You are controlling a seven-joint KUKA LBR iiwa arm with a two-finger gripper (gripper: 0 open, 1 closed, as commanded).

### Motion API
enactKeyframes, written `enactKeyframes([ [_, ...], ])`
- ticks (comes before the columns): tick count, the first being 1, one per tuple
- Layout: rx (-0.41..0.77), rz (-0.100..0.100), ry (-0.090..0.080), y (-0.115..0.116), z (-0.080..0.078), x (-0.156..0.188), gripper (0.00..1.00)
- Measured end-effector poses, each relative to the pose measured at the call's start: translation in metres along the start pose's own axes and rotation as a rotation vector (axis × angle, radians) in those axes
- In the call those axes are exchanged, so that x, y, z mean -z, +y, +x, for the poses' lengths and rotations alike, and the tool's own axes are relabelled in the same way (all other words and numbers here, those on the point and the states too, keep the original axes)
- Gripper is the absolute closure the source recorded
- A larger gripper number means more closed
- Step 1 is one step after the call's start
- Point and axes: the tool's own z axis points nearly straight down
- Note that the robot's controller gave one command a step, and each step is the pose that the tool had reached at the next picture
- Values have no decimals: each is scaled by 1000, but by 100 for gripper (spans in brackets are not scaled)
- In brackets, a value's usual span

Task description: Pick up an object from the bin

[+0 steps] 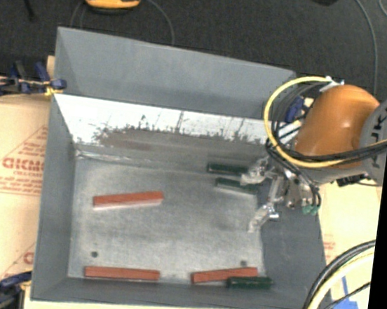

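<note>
While the gripper (pixel 258 200) hangs open and empty at the right of the bin (pixel 61 189), a dark green stick (pixel 228 169) lies just beside it. It is probably light, stiff and smooth, best pinched across its narrow middle.

I can read almost nothing here. On the arm (pixel 382 129), beside its orange cover, stand dark letters cut by the edge, maybe a K. The red print on the cardboard (pixel 9 161) I cannot make out
</note>
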Motion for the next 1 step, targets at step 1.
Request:
enactKeyframes([
  [1,-20,1,-12,-18,-39,-49,0],
])
